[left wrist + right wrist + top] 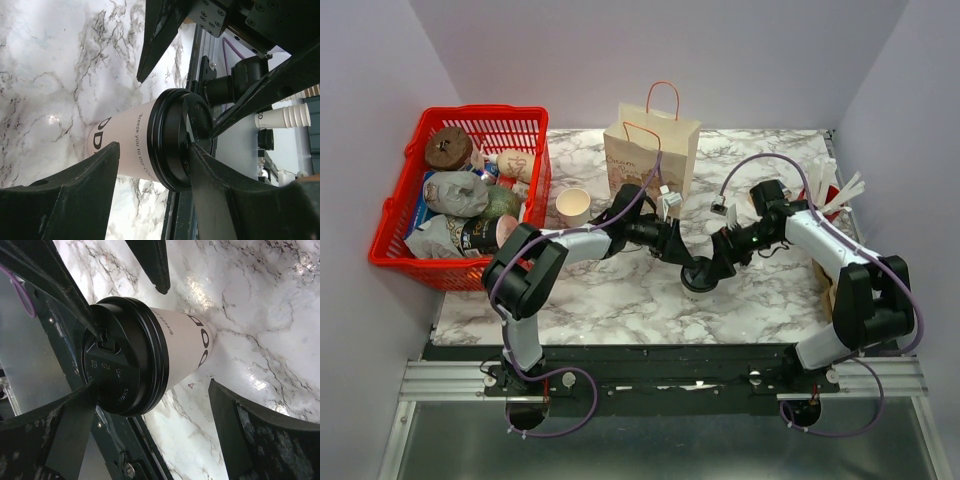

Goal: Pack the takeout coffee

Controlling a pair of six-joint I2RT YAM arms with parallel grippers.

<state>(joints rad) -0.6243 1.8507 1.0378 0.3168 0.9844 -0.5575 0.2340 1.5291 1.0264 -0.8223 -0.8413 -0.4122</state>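
Observation:
The takeout coffee (700, 277) stands on the marble table (620, 290) in front of both arms: a whitish printed cup (131, 142) (182, 337) with a black lid (175, 140) (120, 365). My left gripper (683, 262) (155, 150) reaches it from the left, rolled on its side and open. One of its fingers (220, 195) touches the lid's top and the other crosses in front of the cup's body. My right gripper (720, 266) (152, 390) straddles the cup from the right and is wide open, one finger (65, 425) by the lid and the other well off the base.
A tan paper bag (650, 150) with red handles stands open behind the arms. A tan paper cup (573, 205) sits between the bag and a red basket (538, 190) full of food items at the left. White paper items (840, 190) lie at the table's right edge.

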